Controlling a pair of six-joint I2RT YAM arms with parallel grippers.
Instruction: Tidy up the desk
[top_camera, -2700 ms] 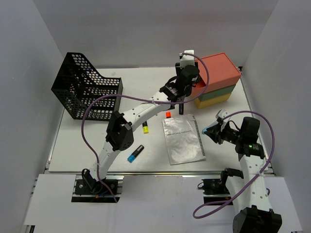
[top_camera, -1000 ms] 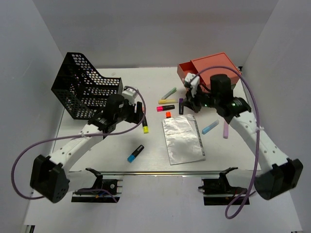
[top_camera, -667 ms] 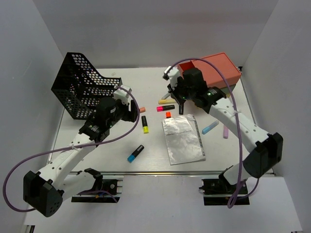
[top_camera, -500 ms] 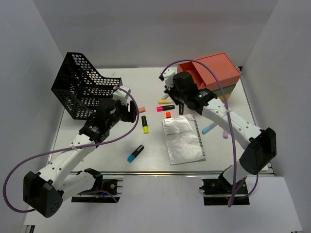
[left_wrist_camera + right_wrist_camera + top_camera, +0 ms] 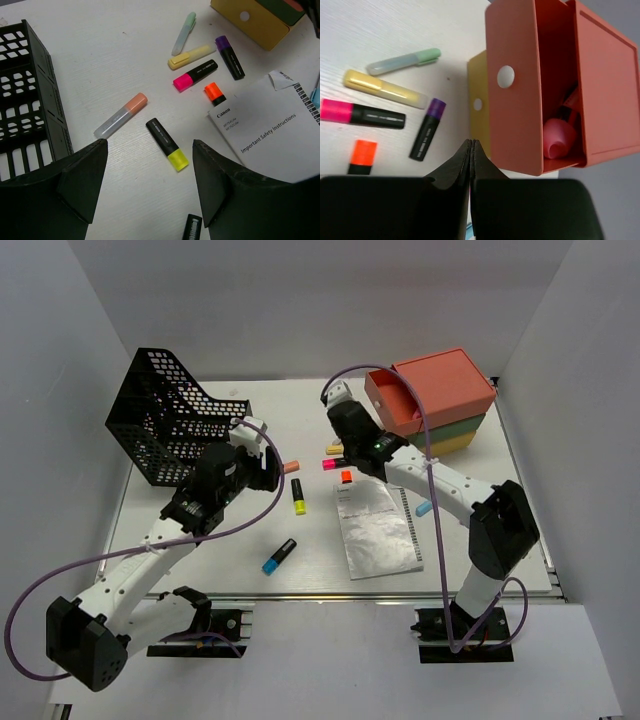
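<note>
The white bench (image 5: 170,540) spreads under both arms, cluttered in the middle. The left hand (image 5: 149,150) hangs wide open above a yellow-capped black highlighter (image 5: 167,144) and a peach-capped pen (image 5: 121,115), with the black mesh basket (image 5: 27,100) close at its side. The right hand (image 5: 471,144), fingers pressed together on nothing, hovers over a pink marker (image 5: 362,115) and a purple marker (image 5: 427,129), beside the pulled-out coral drawer (image 5: 515,110); a Canon safety leaflet (image 5: 378,530) lies nearer the front

Robot lab booth; plain white walls (image 5: 300,300) enclose the desk (image 5: 285,405).
</note>
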